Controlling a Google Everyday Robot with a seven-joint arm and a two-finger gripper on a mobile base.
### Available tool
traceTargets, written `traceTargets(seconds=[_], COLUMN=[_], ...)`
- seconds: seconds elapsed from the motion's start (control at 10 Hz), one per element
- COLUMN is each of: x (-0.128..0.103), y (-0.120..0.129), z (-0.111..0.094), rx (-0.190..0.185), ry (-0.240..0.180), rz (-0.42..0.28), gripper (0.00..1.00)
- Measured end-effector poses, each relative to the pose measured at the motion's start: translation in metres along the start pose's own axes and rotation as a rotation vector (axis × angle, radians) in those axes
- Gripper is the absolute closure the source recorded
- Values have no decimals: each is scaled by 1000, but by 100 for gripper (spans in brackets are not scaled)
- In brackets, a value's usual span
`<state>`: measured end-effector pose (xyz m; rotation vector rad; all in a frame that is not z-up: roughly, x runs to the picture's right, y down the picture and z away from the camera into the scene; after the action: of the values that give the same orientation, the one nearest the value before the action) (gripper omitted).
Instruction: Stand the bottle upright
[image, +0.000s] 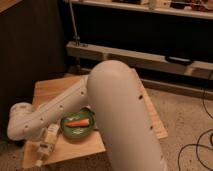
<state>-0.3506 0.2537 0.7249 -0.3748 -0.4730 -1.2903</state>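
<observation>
The bottle (42, 151) is a small whitish shape lying tilted at the front left corner of the wooden table (47, 90), with one end pointing at the table's front edge. My gripper (49, 136) hangs from the white wrist (22, 124) and sits right at the bottle's upper end, touching or very close to it. I cannot tell whether it has hold of the bottle. My thick white arm (117, 105) crosses the middle of the view and hides much of the table.
A green plate (75, 131) with an orange piece of food (79, 121) lies just right of the gripper. A dark cabinet (30, 45) stands at the left. A metal rail and shelf (150, 57) run behind. Cables (200, 145) lie on the floor at the right.
</observation>
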Motion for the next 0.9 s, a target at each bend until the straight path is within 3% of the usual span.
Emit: traceTargets(seconds=[0.9], x=[-5], y=[-4], z=[3], rx=[-5], ry=[5], rz=[0], gripper=[22])
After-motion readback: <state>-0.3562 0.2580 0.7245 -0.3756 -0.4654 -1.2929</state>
